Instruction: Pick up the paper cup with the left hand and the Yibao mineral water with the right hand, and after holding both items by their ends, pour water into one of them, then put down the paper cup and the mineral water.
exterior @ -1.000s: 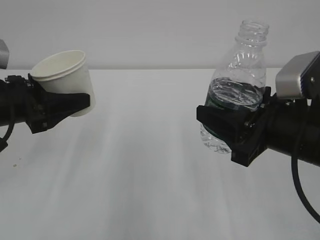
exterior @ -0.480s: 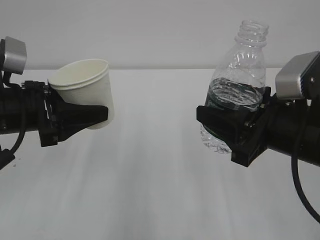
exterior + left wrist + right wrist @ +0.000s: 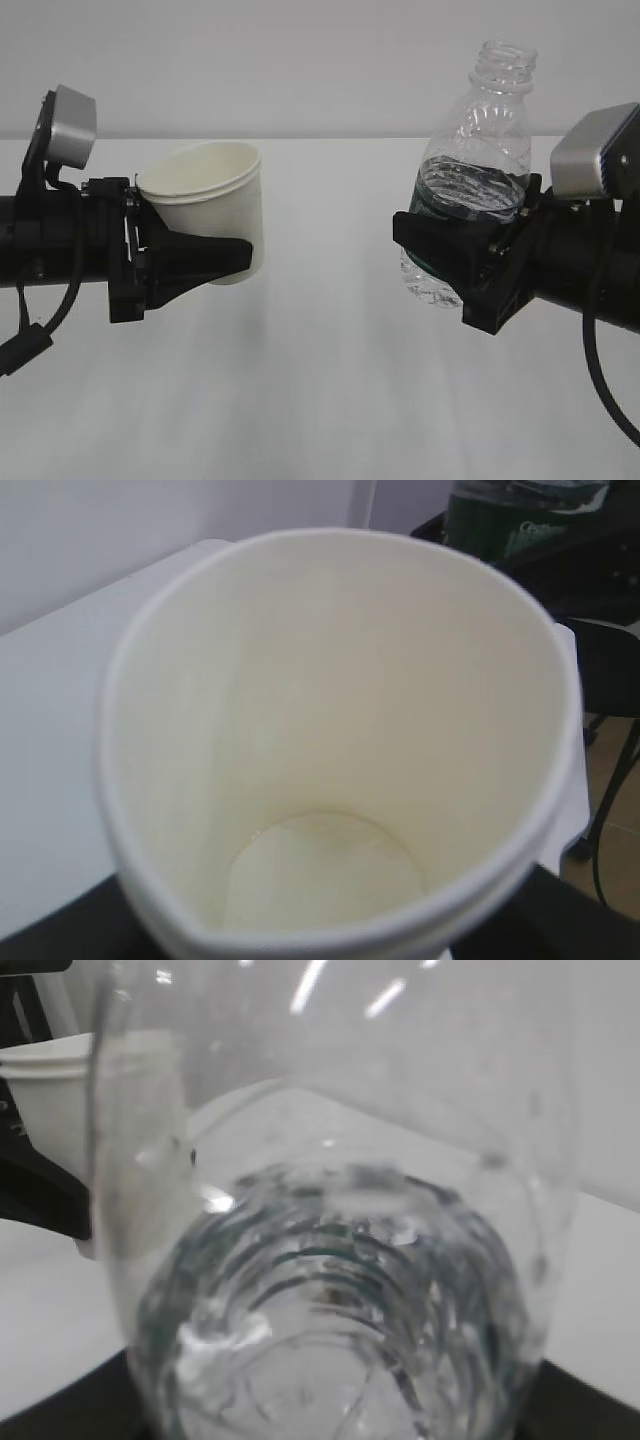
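Note:
My left gripper [image 3: 215, 262] is shut on the white paper cup [image 3: 212, 215] and holds it above the table, rim up and tilted slightly left. In the left wrist view the cup [image 3: 330, 750] fills the frame and its cream inside looks dry. My right gripper [image 3: 450, 255] is shut on the lower part of the Yibao mineral water [image 3: 470, 175], a clear ribbed bottle without a cap, upright, about half full. In the right wrist view the bottle [image 3: 330, 1260] fills the frame. The cup and the bottle are apart, with a wide gap between them.
The white table [image 3: 320, 400] lies under both arms, with a plain pale wall behind. In the left wrist view the table's edge [image 3: 570, 820] and the floor beyond show at the right.
My left gripper has carried the paper cup to the right, toward the bottle, and a little lower. The right gripper and the bottle have not moved.

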`<move>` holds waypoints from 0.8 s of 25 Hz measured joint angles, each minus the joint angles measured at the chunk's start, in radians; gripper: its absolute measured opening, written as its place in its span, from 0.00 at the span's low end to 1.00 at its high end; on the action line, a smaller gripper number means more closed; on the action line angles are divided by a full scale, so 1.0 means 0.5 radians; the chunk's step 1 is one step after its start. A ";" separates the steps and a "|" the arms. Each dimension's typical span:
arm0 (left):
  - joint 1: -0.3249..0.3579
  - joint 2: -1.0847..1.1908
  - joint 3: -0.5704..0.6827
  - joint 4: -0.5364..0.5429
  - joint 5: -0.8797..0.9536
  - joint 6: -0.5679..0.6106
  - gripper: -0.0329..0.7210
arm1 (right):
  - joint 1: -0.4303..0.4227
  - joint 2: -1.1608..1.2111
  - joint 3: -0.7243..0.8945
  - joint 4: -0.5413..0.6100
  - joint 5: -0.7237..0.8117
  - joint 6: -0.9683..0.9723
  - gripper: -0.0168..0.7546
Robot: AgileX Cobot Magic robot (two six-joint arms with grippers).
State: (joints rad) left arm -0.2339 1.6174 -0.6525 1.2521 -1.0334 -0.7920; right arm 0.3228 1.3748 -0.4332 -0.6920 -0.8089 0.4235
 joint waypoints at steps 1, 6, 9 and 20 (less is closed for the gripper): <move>-0.023 0.000 0.000 0.000 0.004 -0.001 0.64 | 0.000 0.000 0.000 0.000 0.000 0.000 0.56; -0.111 0.000 0.000 0.000 0.008 -0.001 0.64 | 0.000 0.000 0.000 0.000 0.000 0.000 0.56; -0.158 0.000 0.000 0.000 0.028 -0.001 0.64 | 0.000 0.000 0.000 -0.012 0.000 0.000 0.56; -0.338 0.000 0.000 0.000 0.099 -0.001 0.64 | 0.000 0.000 0.000 -0.032 0.000 0.000 0.56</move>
State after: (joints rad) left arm -0.4029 1.6174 -0.6525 1.2521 -0.9839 -0.7927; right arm 0.3228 1.3748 -0.4332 -0.7080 -0.8089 0.4235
